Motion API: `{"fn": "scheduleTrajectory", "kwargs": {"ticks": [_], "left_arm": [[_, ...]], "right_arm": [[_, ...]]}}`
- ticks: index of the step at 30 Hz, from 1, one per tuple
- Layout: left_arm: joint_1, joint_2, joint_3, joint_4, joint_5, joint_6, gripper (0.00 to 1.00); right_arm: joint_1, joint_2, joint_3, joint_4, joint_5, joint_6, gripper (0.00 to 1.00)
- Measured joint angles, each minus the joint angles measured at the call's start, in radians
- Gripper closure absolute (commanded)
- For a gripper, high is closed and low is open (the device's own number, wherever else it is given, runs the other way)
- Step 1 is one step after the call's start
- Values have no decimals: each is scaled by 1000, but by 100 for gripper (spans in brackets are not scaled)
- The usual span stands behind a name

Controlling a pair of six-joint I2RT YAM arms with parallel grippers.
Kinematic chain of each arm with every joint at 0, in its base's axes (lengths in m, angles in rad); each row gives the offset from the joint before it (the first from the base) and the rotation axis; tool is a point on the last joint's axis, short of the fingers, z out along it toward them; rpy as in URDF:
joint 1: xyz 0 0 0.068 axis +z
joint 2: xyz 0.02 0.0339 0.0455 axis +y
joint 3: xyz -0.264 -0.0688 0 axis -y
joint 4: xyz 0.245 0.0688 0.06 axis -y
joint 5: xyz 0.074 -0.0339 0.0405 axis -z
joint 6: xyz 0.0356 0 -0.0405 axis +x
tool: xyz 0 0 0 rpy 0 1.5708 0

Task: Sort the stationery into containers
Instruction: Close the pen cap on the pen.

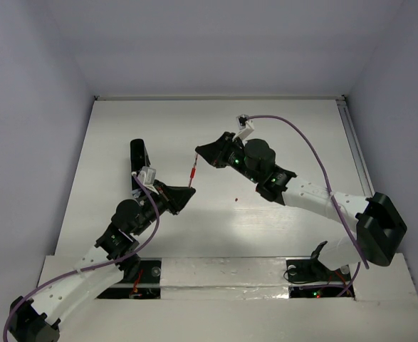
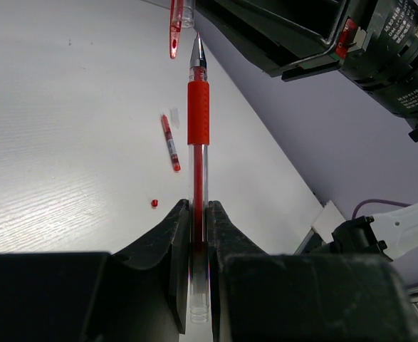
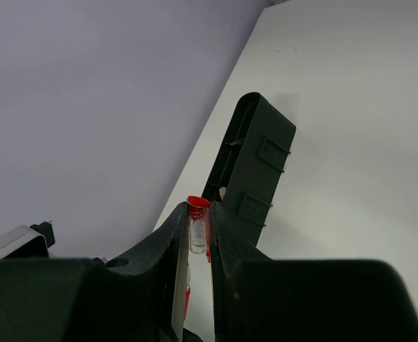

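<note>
My left gripper is shut on the clear barrel of a red pen, held above the table with its bare tip pointing at the right gripper. Just beyond that tip hangs the clear pen cap with a red end, and my right gripper is shut on it. The long black box lies on the table to the left of both grippers. A thin red-and-white pen piece and a tiny red piece lie on the table.
White tabletop with pale walls at the back and sides. The right arm's purple cable arcs above the table's right half. A metal rail runs along the right edge.
</note>
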Motion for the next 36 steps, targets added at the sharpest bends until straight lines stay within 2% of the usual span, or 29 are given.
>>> {"fn": "scheduleTrajectory", "kwargs": {"ticks": [36], "left_arm": [[0,-2,0,-8,-3,1,100]], "right_arm": [[0,-22,2,2,-26,-2,100]]}}
